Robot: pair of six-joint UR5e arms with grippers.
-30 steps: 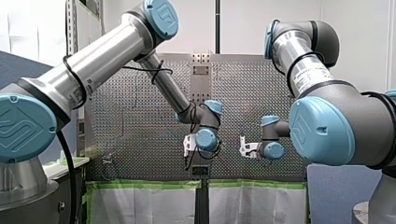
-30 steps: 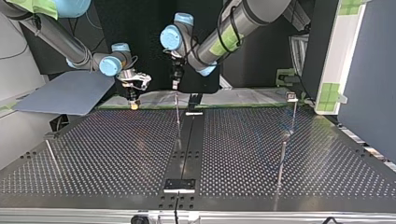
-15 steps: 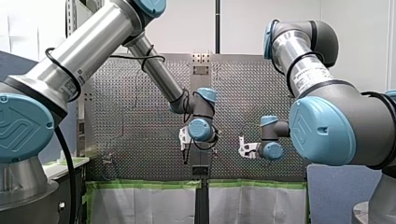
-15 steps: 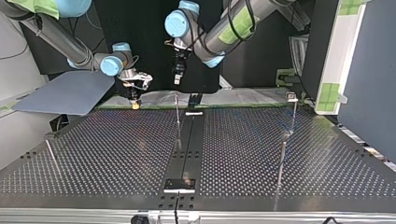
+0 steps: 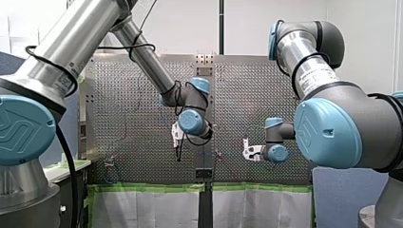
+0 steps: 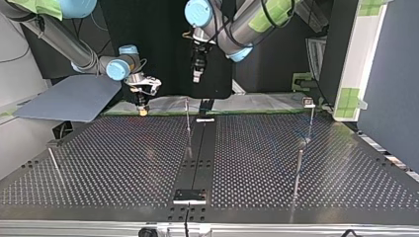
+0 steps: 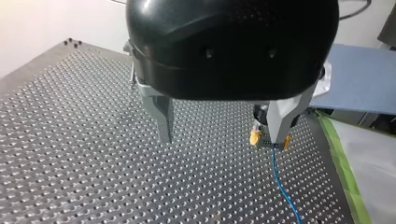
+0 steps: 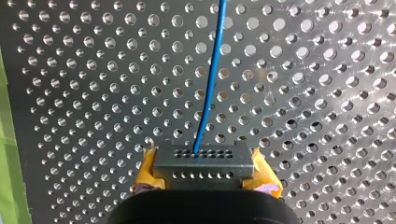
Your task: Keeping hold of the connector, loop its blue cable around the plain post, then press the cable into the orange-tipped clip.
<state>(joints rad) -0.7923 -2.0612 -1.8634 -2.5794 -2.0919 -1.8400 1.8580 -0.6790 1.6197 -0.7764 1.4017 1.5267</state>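
Right claw (image 8: 203, 176) clamps the small rigid connector (image 8: 201, 158) close over the desk (image 8: 327, 93). Its thin blue cable (image 8: 211, 79) looks limp and light, best guided near the connector. Left claw (image 7: 223, 139) stands wide, empty.

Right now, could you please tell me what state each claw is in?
Left claw: open, holding nothing.
Right claw: closed on the connector.

The connector (image 8: 201, 161) sits in the right gripper (image 8: 205, 171) over the table (image 8: 327, 93), its cable (image 8: 210, 79) running ahead, the left gripper (image 7: 222, 137) higher alongside.
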